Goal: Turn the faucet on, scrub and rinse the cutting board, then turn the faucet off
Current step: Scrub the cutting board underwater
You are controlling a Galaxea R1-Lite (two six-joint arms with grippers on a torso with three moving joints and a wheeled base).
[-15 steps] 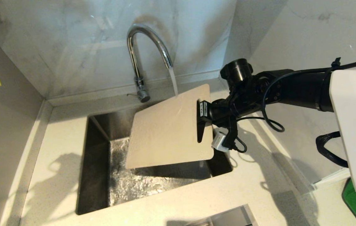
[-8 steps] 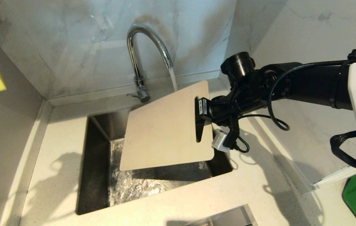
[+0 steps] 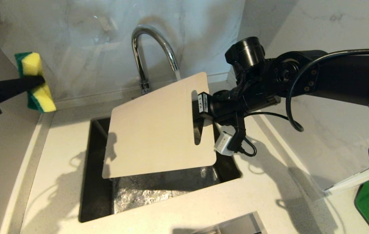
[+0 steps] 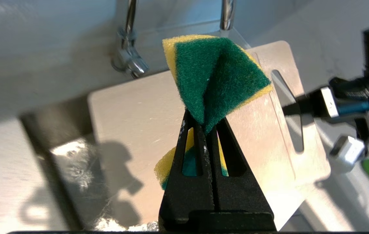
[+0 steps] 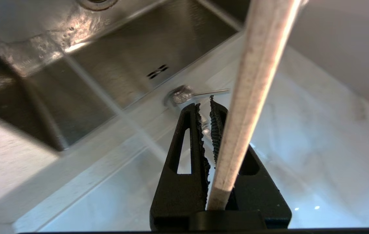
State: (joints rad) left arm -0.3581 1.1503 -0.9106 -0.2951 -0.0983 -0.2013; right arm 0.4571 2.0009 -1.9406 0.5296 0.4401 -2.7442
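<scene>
Cutting board [image 3: 153,130] pinched edge-on in right gripper [image 5: 207,107] over sink [image 3: 96,201] — left gripper [image 4: 205,125] tight on sponge [image 4: 215,76]

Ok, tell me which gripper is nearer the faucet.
Right. The right gripper holds the cutting board just beside the faucet; the left gripper, pinching the sponge, is off to the left.
</scene>
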